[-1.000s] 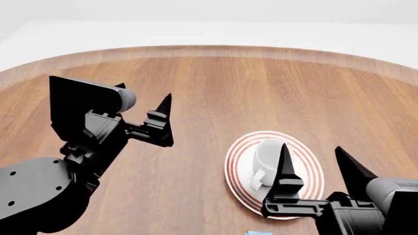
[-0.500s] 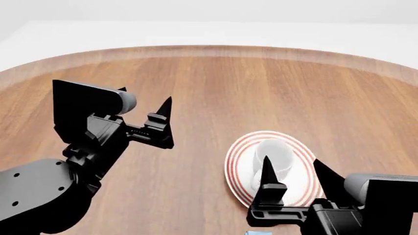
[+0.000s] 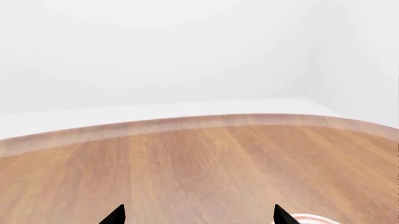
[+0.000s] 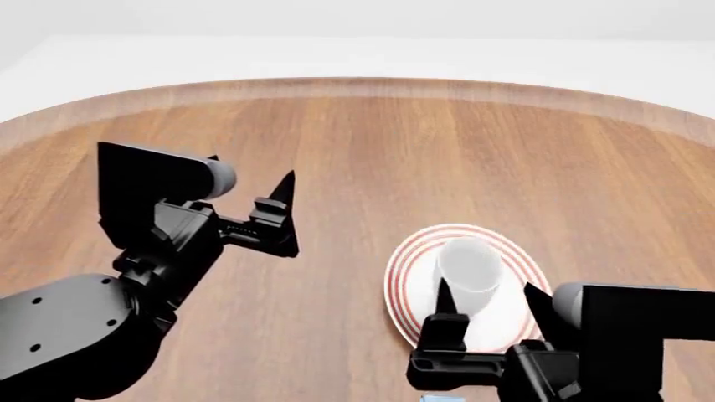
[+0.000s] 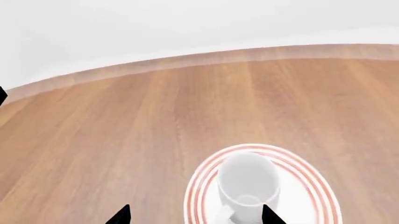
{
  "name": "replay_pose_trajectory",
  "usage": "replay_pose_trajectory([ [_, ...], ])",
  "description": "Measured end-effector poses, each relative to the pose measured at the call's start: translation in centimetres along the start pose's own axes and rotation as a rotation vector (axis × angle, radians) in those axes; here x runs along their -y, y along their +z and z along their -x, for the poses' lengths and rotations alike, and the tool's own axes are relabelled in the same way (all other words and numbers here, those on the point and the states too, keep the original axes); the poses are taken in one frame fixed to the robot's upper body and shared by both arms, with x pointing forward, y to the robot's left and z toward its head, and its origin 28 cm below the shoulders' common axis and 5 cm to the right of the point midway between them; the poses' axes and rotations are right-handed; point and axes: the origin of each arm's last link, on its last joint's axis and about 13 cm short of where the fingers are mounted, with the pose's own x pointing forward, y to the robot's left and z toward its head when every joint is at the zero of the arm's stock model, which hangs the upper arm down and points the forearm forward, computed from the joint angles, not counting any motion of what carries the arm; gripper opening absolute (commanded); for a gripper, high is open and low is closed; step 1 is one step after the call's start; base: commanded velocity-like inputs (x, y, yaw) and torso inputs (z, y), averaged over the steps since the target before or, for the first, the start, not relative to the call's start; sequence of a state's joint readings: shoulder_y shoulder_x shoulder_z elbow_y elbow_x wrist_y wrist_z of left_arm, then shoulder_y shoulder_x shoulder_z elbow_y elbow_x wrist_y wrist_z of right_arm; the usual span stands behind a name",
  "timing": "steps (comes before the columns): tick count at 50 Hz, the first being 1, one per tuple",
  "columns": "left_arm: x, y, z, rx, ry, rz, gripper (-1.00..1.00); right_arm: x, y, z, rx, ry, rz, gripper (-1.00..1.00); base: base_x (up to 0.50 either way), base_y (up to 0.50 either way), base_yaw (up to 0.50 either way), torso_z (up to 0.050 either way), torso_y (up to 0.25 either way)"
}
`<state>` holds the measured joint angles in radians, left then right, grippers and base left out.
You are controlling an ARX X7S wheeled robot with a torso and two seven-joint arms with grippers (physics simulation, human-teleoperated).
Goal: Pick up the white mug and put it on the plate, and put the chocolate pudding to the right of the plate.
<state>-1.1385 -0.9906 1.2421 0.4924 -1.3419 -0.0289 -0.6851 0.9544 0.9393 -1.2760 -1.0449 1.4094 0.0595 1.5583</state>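
Left wrist view: your left gripper (image 3: 195,218) is spread and empty over bare wooden table (image 3: 206,163); white walls lie behind.

Head view: the white mug (image 4: 470,266) sits on the plate (image 4: 408,260). Only a blue sliver of the chocolate pudding (image 4: 443,397) shows, nearest you.

Right wrist view: your right gripper (image 5: 194,215) is spread, empty, near the mug. The carton probably handles light and crushable; take its flat sides gently.
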Motion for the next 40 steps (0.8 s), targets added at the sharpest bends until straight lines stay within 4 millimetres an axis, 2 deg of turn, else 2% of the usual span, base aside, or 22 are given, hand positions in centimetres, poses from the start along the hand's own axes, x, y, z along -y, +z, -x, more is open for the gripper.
replay_pose_trajectory([
  [18, 0.0, -0.2, -0.2, -0.01, -0.001, 0.009, 1.0, 0.1, 0.4, -0.2, -0.148, -0.03, -0.014, 1.0, 0.0, 0.0, 0.0, 0.0, 0.0],
  [40, 0.0, -0.8, -0.3, -0.021, -0.002, 0.02, 1.0, -0.3, -1.2, -0.4, -0.303, -0.054, -0.05, 1.0, 0.0, 0.0, 0.0, 0.0, 0.0],
])
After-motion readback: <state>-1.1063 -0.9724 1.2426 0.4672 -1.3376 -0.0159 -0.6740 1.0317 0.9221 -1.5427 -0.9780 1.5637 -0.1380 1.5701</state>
